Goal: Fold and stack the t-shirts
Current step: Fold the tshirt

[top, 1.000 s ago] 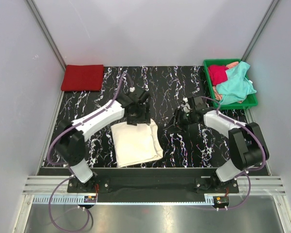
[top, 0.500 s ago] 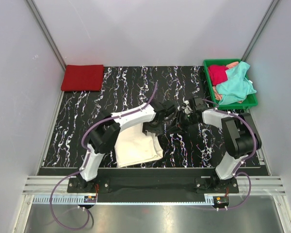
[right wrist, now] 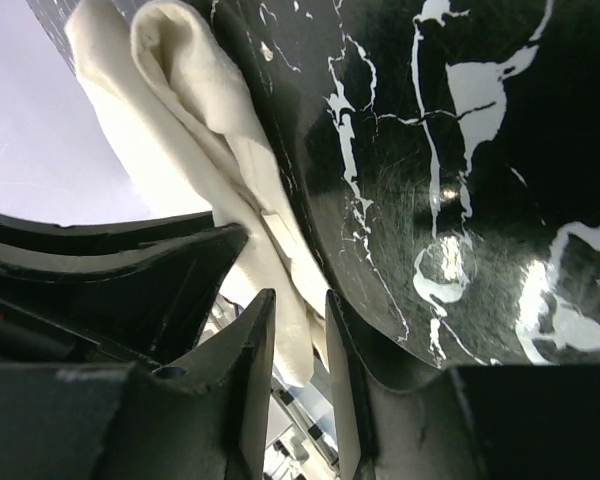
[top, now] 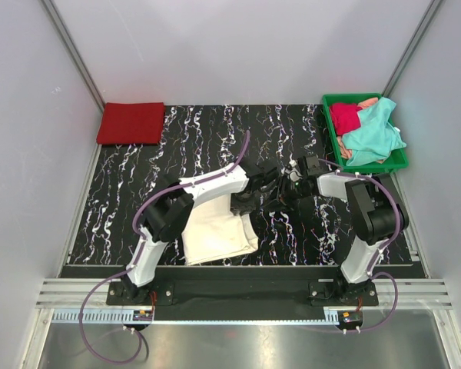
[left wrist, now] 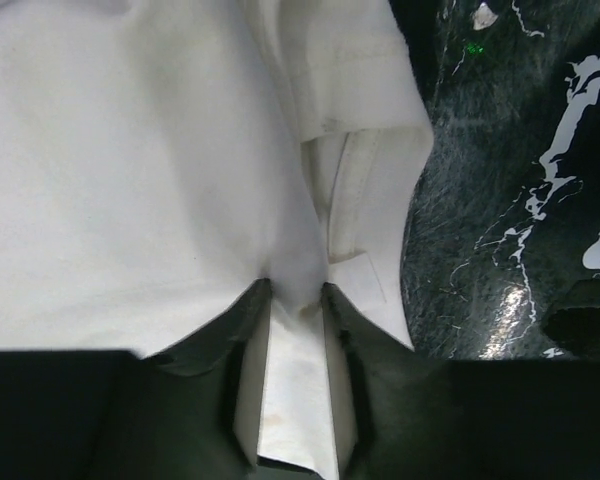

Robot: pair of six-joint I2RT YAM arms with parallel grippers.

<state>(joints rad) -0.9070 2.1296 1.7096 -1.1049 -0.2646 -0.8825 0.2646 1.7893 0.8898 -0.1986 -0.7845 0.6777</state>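
Observation:
The cream-white t-shirt (top: 211,231) lies folded on the black marbled table, near the front centre. My left gripper (top: 250,201) is at its far right corner. In the left wrist view the left gripper (left wrist: 295,292) is shut on a pinched ridge of the cream-white t-shirt (left wrist: 130,180). My right gripper (top: 280,197) comes in from the right at the same corner. In its wrist view, the right gripper (right wrist: 298,297) has its narrow, part-open jaws near the edge of the cream-white t-shirt (right wrist: 180,110). A red t-shirt (top: 131,123) lies folded at the far left corner.
A green tray (top: 399,160) at the far right holds a crimson t-shirt (top: 343,117) and a teal t-shirt (top: 373,134) in a loose heap. Grey walls enclose the table on three sides. The two grippers are very close together.
My left arm came down at the shirt's far right corner, and its jaws closed on the cloth. My right gripper stayed at that corner and narrowed.

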